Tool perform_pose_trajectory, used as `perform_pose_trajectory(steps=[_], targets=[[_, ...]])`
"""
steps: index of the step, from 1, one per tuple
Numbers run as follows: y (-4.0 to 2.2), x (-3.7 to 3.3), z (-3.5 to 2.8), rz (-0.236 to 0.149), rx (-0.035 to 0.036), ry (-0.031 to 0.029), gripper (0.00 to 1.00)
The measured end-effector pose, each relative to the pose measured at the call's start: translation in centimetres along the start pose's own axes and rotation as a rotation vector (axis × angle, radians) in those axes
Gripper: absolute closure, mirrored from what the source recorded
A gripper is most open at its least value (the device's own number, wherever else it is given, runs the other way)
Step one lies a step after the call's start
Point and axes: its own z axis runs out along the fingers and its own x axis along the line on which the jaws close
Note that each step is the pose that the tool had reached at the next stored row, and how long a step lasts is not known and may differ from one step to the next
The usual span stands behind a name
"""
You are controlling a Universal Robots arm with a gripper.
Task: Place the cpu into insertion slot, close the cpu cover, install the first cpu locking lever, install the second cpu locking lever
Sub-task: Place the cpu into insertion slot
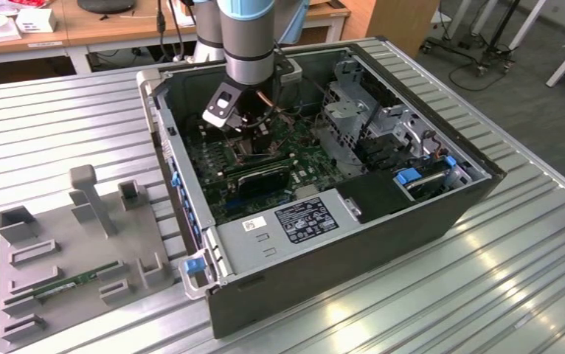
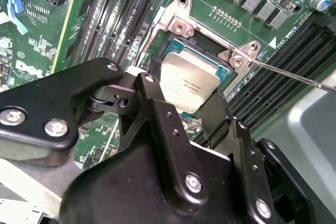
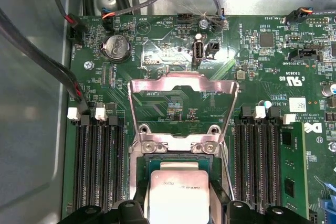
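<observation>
**Cpu held at the open socket, cover up**

In the exterior view we see the arm reaching down into an open computer case [image 1: 430, 214] that lies on its side on a ribbed metal table [image 1: 56, 118]. The gripper [image 1: 250, 133] is low over the green circuit board [image 1: 226, 158].

In both wrist views the gripper [image 2: 184, 98] [image 3: 177, 209] has its black fingers [image 2: 148, 92] drawn in against two opposite edges of the cpu [image 2: 190, 80] [image 3: 176, 192], so we read it as gripping the chip. The cpu sits face up within the silver frame of the insertion slot [image 2: 207, 42] [image 3: 157, 162]. We cannot tell whether it is fully seated or just above the contacts.

In the first wrist view the cpu cover [image 3: 184, 84] stands swung open on the far side of the slot from the gripper, and the board shows through its square cut-out. Long black memory slots [image 3: 97, 166] flank the socket on both sides. In the second wrist view a thin metal rod [image 2: 294, 75] runs out from one corner of the frame.

On the exterior view's left, a grey fixture [image 1: 66, 243] rests on the table beside the case, with a memory stick [image 1: 76, 282] lying in it.
</observation>
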Motion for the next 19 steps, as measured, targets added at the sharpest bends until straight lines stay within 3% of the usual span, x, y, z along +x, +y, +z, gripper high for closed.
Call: perform_pose_trajectory(steps=[15, 19], targets=[[0.0, 0.0, 0.04, 0.009, -0.0003, -0.0008, 0.46], [0.0, 0.0, 0.05, 0.009, -0.0005, -0.0005, 0.38]])
